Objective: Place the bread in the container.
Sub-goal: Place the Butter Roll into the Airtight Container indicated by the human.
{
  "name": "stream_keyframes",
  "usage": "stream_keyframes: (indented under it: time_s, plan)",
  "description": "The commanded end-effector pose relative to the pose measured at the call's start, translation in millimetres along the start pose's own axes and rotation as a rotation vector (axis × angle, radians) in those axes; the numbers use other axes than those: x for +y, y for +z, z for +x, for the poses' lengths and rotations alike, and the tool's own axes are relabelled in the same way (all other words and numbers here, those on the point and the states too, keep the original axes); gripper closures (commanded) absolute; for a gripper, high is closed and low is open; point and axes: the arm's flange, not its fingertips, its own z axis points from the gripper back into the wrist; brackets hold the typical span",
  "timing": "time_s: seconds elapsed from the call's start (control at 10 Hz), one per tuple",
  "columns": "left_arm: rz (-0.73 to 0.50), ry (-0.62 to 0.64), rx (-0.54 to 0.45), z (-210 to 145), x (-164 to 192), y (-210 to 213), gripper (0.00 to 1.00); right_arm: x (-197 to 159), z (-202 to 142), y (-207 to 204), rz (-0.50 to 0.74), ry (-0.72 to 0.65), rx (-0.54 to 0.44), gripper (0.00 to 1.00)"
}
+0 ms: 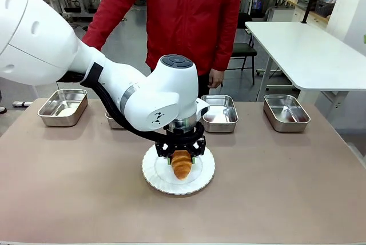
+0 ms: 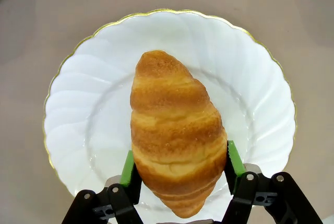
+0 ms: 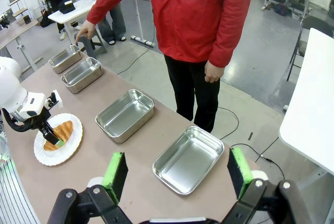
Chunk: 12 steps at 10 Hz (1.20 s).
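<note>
L gripper (image 1: 181,155) is low over plate (image 1: 160,181), mid-table, near side. Its green pads (image 2: 128,167) are partly closed and press both sides of bread (image 2: 175,130) at one end. Bread sits at plate centre. R gripper (image 3: 177,174) is spread wide, nothing held, facing rightmost pan (image 3: 189,158) at far edge.

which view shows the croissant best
The left wrist view: the croissant sits large and central, ridges clear, lying on the white plate with the green pads of the left gripper against its sides. The front view shows it small, partly under that gripper. The right wrist view shows it tiny and far off.
</note>
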Motion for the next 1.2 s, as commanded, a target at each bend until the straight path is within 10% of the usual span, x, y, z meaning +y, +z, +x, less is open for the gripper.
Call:
stream_keyframes:
  time_s: [0.0,0.6,1.1]
  plan:
    - [0.026,0.035,-0.007,1,-4,-1,0.59,1,1,0,0.003,0.002,-0.006,0.0]
    - [-0.003,0.0,-0.003,1,-1,3,0.59,1,1,0,0.003,0.002,-0.006,0.0]
    - [-0.145,-0.067,-0.082,61,91,120,0.59,1,1,0,0.003,0.002,-0.006,0.0]
